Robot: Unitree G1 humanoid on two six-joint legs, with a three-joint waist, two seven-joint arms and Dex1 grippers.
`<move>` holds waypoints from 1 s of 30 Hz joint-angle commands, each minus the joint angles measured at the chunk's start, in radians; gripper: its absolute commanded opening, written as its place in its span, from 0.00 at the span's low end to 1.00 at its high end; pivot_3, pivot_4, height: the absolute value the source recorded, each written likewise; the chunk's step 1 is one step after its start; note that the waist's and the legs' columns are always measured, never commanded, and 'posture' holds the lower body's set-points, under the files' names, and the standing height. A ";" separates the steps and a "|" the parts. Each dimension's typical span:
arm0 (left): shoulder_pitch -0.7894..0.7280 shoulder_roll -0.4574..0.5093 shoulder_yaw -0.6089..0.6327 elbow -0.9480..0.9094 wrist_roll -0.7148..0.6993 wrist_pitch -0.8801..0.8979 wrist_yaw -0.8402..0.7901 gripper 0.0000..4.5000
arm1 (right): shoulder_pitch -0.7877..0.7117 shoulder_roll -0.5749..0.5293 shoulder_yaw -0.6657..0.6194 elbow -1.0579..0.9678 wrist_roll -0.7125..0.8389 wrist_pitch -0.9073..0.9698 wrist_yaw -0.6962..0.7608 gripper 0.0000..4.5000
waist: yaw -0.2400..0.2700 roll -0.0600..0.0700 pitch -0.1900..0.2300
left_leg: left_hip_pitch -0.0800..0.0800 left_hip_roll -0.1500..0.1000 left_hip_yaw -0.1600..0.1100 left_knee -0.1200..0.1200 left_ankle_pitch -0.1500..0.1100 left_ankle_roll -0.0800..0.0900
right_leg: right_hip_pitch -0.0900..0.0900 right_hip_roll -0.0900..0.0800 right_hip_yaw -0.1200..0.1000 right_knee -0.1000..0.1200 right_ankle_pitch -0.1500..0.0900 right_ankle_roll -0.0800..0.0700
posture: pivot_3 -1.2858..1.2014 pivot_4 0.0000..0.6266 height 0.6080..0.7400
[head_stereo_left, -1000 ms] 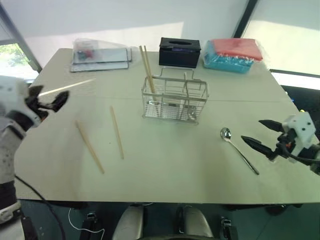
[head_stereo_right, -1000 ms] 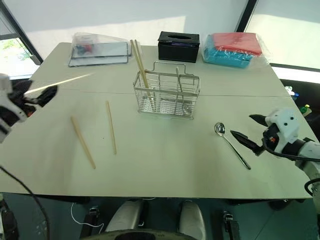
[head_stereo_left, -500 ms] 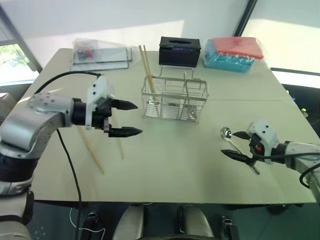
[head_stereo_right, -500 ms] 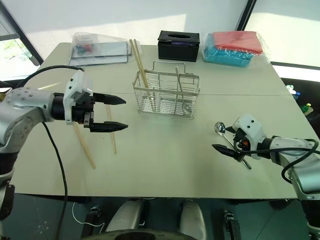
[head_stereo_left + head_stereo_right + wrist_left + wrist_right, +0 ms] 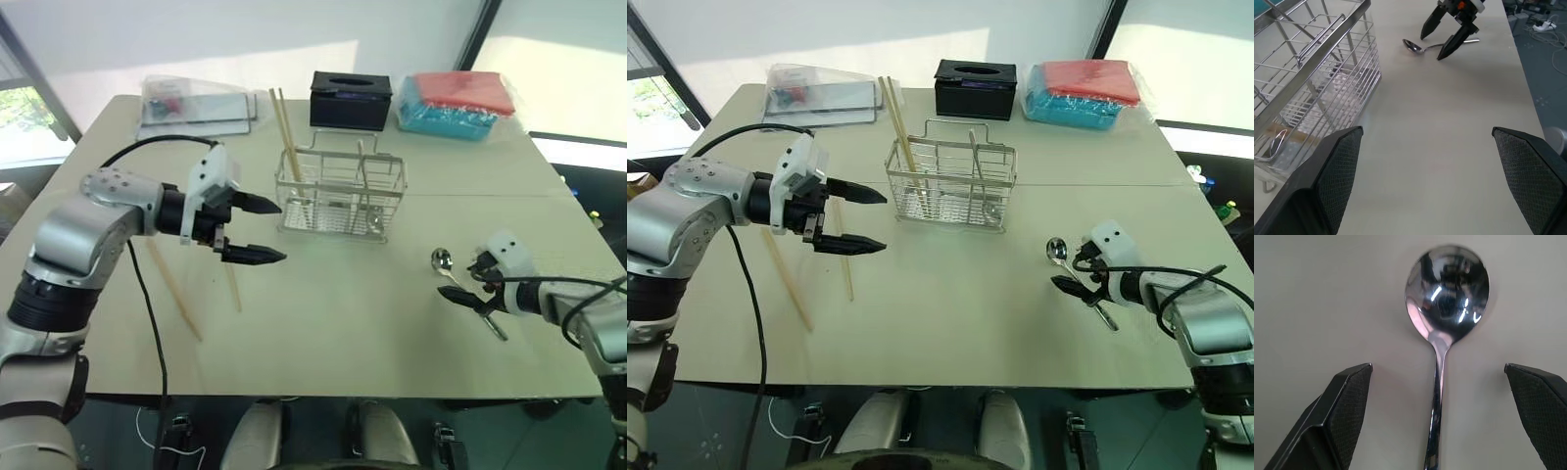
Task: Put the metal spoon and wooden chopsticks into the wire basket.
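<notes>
End effector on right arm low over the metal spoon, fingers spread wide, 1 on each side of the handle, nothing gripped; the spoon lies flat on the counter, right of the wire basket and nearer the robot, bowl toward the basket. Left end effector also fully spread and empty, hovering just left of the basket, tips pointing toward it. 2 wooden chopsticks already stand in the basket's left compartment, leaning out over its far-left corner. 2 more chopsticks lie loose on the counter left of the basket, nearer the robot, 1 partly under the left end effector. Behind the basket: black tissue box; red-and-blue wrapped pack to its far right; clear plastic packet to its far left.
</notes>
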 commanded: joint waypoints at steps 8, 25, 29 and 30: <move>0.017 -0.007 0.044 -0.029 0.011 -0.017 0.016 1.00 | -0.088 -0.110 0.156 -0.015 -0.037 0.064 0.083 0.94 | -0.002 -0.001 0.000 | 0.000 0.000 0.000 0.000 0.000 0.000 | 0.000 0.000 0.000 0.000 0.000 0.001 | 0.52 0.24 0.45; 0.034 -0.011 0.077 -0.061 -0.013 0.007 0.060 1.00 | -0.131 -0.088 0.176 0.043 -0.099 -0.012 0.068 0.01 | -0.002 -0.004 -0.002 | 0.001 0.000 0.000 0.001 0.000 0.000 | 0.001 0.000 0.000 0.001 0.000 0.001 | 0.52 0.24 0.45; 0.018 -0.018 0.102 -0.045 -0.020 0.015 0.080 1.00 | -0.101 0.000 0.002 -0.047 -0.033 -0.050 -0.003 0.01 | -0.003 -0.003 -0.001 | 0.001 0.000 0.000 0.001 0.000 0.000 | 0.000 0.000 0.000 0.001 0.001 0.002 | 0.52 0.24 0.45; 0.014 -0.019 0.110 -0.041 -0.022 0.016 0.087 1.00 | -0.105 0.038 -0.066 -0.084 0.001 -0.046 -0.025 0.01 | -0.004 -0.002 -0.001 | 0.000 0.000 0.000 0.001 0.000 0.000 | 0.000 0.001 0.000 0.002 0.002 0.004 | 0.52 0.24 0.45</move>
